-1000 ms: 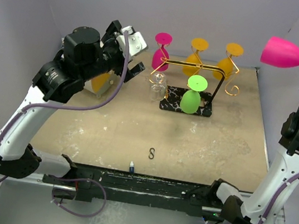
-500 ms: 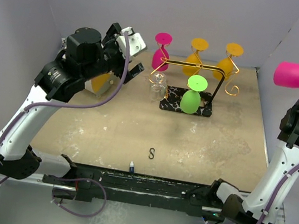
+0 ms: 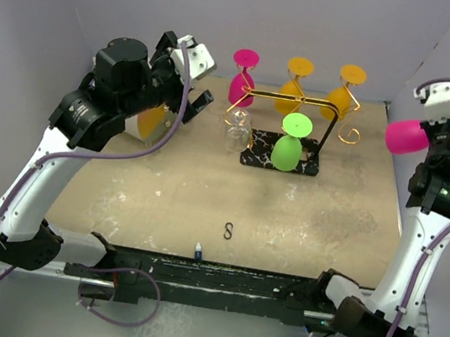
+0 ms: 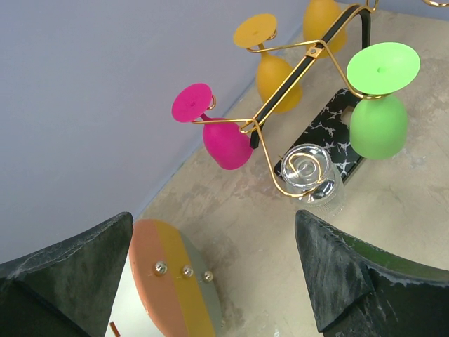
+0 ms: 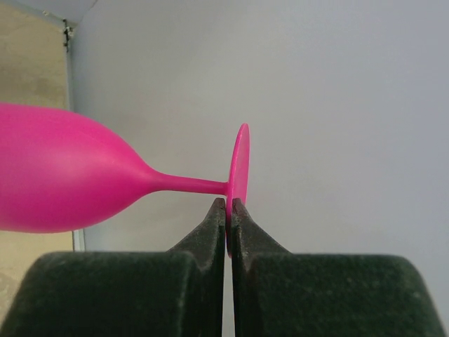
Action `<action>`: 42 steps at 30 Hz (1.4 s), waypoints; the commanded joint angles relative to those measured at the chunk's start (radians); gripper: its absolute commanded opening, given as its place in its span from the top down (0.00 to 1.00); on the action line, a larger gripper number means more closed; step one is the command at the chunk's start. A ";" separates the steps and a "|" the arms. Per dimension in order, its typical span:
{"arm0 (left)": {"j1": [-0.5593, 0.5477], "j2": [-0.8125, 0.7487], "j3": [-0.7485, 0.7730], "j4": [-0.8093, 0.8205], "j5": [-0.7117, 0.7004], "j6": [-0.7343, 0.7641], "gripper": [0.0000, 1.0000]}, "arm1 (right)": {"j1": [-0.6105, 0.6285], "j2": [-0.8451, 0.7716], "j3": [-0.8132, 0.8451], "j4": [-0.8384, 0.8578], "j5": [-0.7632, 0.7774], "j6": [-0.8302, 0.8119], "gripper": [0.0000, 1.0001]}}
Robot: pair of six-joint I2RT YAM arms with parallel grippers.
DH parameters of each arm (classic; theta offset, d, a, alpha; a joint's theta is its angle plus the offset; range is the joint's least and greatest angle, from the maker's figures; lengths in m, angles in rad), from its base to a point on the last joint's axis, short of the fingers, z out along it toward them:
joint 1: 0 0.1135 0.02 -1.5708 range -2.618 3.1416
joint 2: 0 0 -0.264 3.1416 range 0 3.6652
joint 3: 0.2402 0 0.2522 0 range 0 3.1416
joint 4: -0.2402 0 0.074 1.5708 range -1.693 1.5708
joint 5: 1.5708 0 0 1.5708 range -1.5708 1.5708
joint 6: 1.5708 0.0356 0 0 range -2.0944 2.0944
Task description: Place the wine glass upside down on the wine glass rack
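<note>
The pink wine glass [image 5: 63,175] lies on its side in the air, bowl to the left. My right gripper [image 5: 229,205] is shut on the edge of its round foot. From above, the pink bowl [image 3: 402,136] hangs at the table's right edge, to the right of the wine glass rack [image 3: 290,100]. The rack is gold wire on a black marbled base [image 3: 254,158]. Pink, orange and green glasses hang on it upside down, and a clear glass [image 3: 237,130] is at its left curl. My left gripper [image 3: 200,80] is open and empty, left of the rack [image 4: 280,112].
A round disc striped orange, yellow and grey [image 4: 172,281] lies under the left gripper, near the back left wall. A small black hook [image 3: 228,231] and a tiny blue-white piece [image 3: 197,252] lie near the front edge. Walls close in on both sides.
The right arm has brought the pink glass down and a little left, from high by the right wall to a spot still well above the rack. The left arm has barely shifted.
</note>
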 commanded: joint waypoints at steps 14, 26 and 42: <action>0.045 -0.003 0.047 0.019 0.035 -0.009 0.01 | 0.160 0.059 -0.162 0.091 -0.164 -0.419 1.00; 0.053 -0.004 0.055 0.015 0.018 0.005 0.01 | 0.254 0.105 -0.128 0.029 -0.289 -0.559 1.00; 0.058 0.007 0.072 0.004 0.001 0.008 0.01 | 0.292 0.137 -0.067 -0.150 -0.516 -0.704 1.00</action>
